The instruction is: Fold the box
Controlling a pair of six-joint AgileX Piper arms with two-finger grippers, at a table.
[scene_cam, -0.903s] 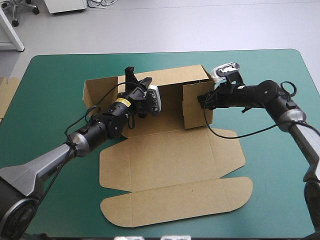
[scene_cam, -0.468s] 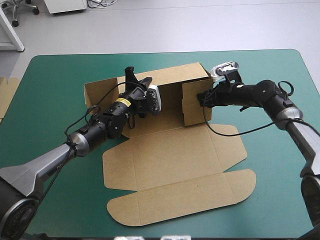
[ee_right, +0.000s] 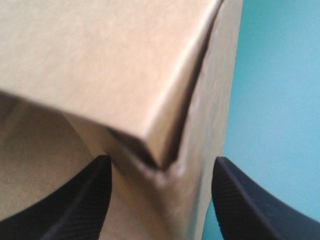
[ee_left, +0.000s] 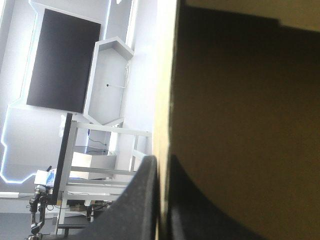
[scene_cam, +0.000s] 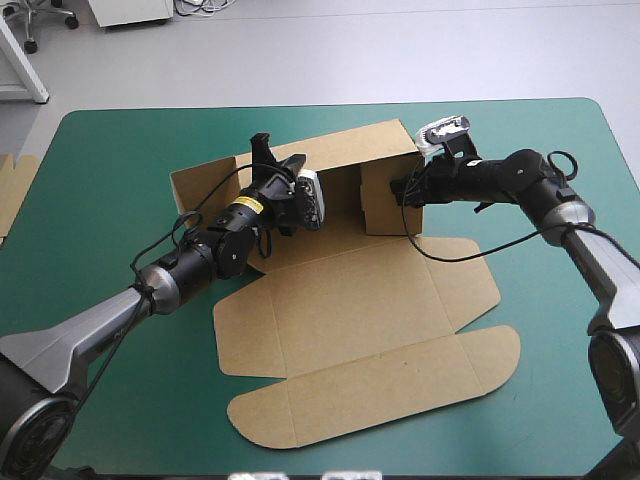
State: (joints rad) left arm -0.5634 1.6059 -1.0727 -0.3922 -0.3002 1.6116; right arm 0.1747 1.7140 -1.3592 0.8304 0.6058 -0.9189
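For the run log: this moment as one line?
box: walls partly raised, lid flat | left gripper: shut on box wall | right gripper: open, astride box corner

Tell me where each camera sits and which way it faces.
High view: above and behind, looking down on the teal-green table; both arms show.
Left wrist view: along the left pincer, shut on a raised wall of the box.
Right wrist view: along the open right pincer, straddling a wall corner.
All share the box.
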